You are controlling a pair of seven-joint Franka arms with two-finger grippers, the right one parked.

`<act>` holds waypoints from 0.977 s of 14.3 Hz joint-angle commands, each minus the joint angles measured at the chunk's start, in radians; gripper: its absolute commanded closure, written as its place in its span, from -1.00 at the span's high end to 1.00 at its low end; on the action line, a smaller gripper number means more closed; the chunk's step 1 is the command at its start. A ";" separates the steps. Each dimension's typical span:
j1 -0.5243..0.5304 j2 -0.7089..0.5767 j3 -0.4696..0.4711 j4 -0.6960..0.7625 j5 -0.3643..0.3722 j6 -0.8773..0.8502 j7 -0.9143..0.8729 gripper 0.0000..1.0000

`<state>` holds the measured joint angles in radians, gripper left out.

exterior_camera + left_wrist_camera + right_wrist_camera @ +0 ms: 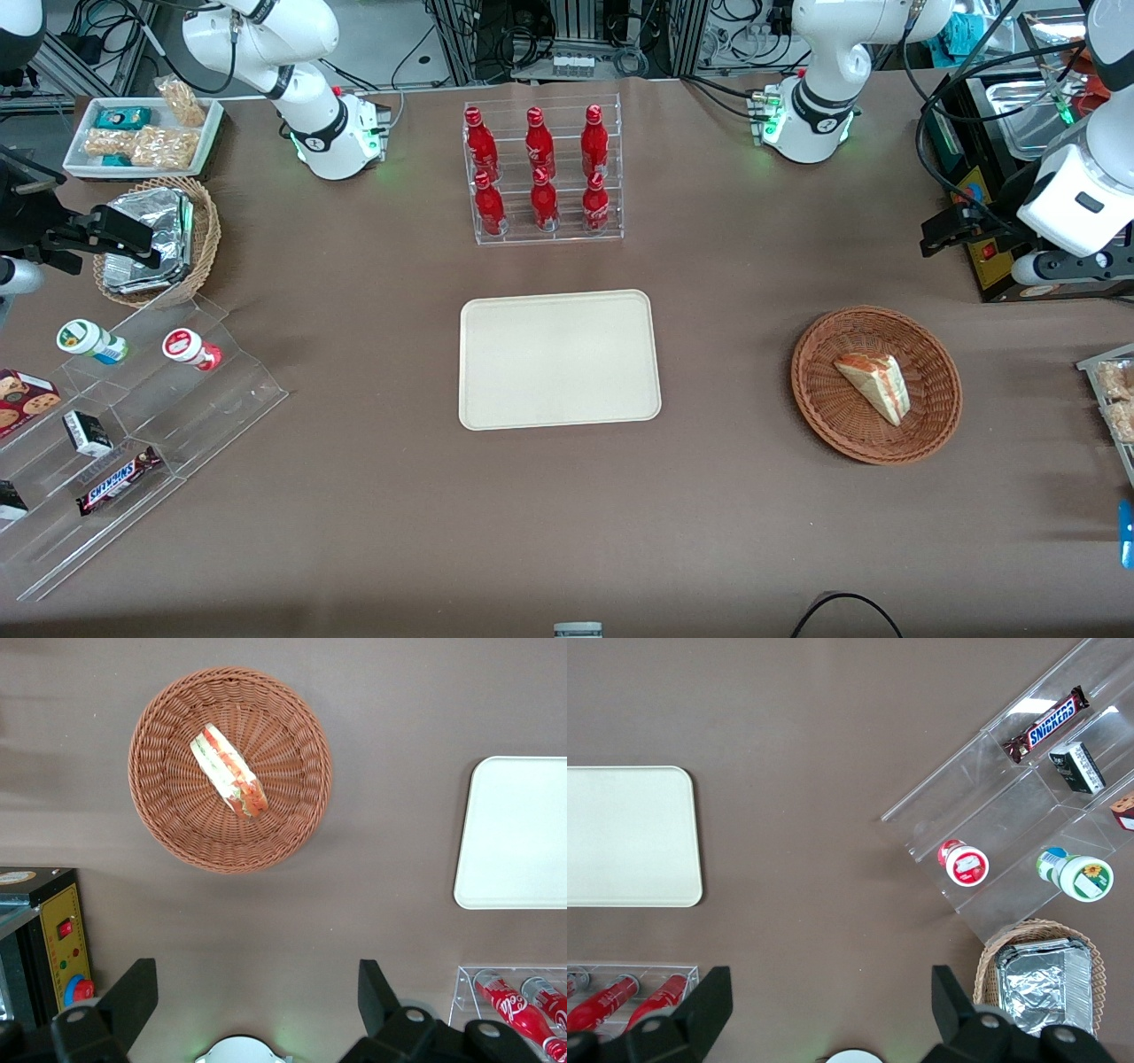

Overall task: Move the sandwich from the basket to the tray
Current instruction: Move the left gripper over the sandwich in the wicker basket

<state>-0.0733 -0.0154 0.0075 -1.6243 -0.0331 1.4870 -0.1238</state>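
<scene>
The sandwich (873, 387) (229, 771), a tan bread wedge with red and pale filling on its cut side, lies in the shallow reddish-brown wicker basket (808, 390) (146, 788) toward the working arm's end of the table. The cream tray (558, 359) (518, 833) lies flat and bare at the table's middle. My gripper (937, 235) (257, 988) hangs above the table, farther from the front camera than the basket and apart from it. It is open, its two black fingers (133, 992) spread wide with nothing between them.
A clear rack of red bottles (542, 173) (518, 1005) stands farther from the front camera than the tray. A black box with a red switch (983, 257) (53, 939) sits beside my gripper. A tan basket of foil packets (159, 239) and a clear snack stand (133, 416) are toward the parked arm's end.
</scene>
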 commanded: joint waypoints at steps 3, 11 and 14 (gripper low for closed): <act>-0.014 0.038 0.014 -0.002 -0.002 -0.040 -0.024 1.00; 0.063 0.147 0.019 -0.311 0.012 0.445 -0.028 1.00; 0.084 0.161 0.019 -0.437 0.002 0.664 -0.046 1.00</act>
<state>-0.0042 0.1726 0.0296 -1.9730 -0.0297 2.0392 -0.1427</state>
